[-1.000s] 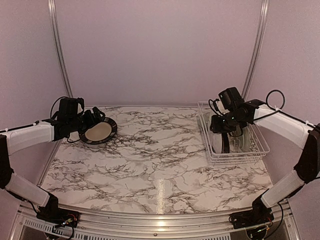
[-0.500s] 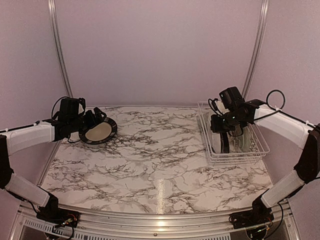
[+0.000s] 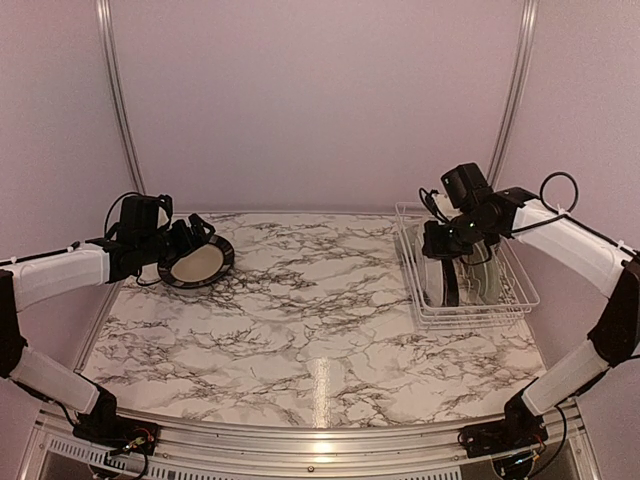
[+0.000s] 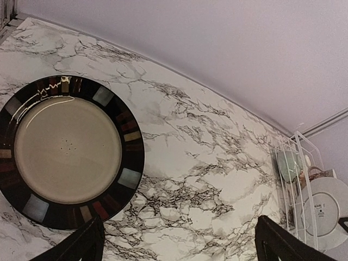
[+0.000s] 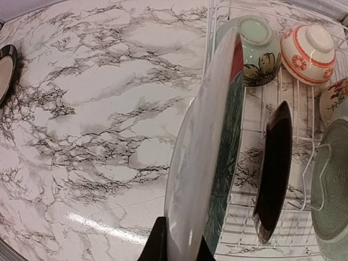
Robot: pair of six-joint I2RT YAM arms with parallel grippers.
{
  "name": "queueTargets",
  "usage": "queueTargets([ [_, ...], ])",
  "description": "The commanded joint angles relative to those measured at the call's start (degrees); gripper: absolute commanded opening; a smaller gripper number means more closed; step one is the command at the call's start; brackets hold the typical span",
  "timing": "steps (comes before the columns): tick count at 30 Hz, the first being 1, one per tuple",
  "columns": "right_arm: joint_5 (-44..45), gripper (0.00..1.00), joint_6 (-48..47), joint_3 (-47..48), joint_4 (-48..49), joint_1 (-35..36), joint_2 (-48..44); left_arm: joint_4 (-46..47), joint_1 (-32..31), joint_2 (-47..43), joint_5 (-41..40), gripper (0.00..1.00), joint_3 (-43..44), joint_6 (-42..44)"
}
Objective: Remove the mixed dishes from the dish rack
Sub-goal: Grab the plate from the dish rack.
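My right gripper point(image 3: 447, 243) is shut on the top rim of a plate point(image 5: 209, 147) with a white back and a green and red patterned face. The plate stands on edge at the left side of the white wire dish rack point(image 3: 470, 318); my fingertips point(image 5: 159, 244) pinch its rim. A black plate point(image 5: 274, 168), a pale green plate point(image 5: 331, 185), a greenish flowered mug point(image 5: 255, 49) and an orange-red-and-white bowl point(image 5: 307, 46) are in the rack point(image 5: 208, 32). My left gripper point(image 3: 195, 232) is open and empty beside the black-rimmed plate point(image 3: 197, 262), which lies flat on the table point(image 4: 68, 152).
The marble table point(image 3: 320, 300) lies between the two arms. The rack sits at the back right, close to the right wall and a metal rail point(image 3: 510, 100). In the left wrist view the rack point(image 4: 293, 185) shows far right, holding a white plate underside point(image 4: 326, 204).
My right wrist has risen slightly with the plate now pinched. My left gripper has stayed beside the black-rimmed plate.
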Motion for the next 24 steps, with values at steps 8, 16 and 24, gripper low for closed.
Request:
queueTargets([
  [8,1.5,0.0,-1.3,11.0,-0.8,-0.2,-4.8,1.9,-0.3,-0.2,2.0,0.98,-0.6,0.1],
  [16,2.1,0.0,-10.0,14.6,-1.7,-0.1,-6.0,1.9,-0.4,-0.3,3.2,0.98,-0.1,0.3],
  [24,6.2,0.0,-23.0,14.6,5.9,4.5,-6.6,1.0,-0.3,-0.5,6.6,0.98,1.4,0.4],
])
